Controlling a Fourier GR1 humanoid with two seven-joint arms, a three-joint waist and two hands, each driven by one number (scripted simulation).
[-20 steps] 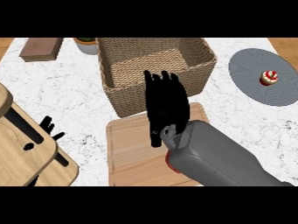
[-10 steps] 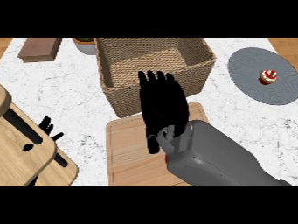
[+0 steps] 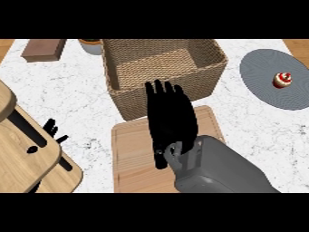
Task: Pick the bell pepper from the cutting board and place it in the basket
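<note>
Perhaps bell pepper beneath fingers (image 3: 165, 97).

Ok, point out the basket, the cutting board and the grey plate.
basket (image 3: 214, 63): head view, right wall.
cutting board (image 3: 133, 156): head view, bare left part.
grey plate (image 3: 267, 68): head view, bare upper left surface.

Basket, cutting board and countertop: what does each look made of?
Basket: woven wicker or rattan, going by its tan braided weave. Cutting board: pale wood, matte, with faint grain lines. Countertop: white marble-like stone with grey veining, though it could be laminate.
</note>
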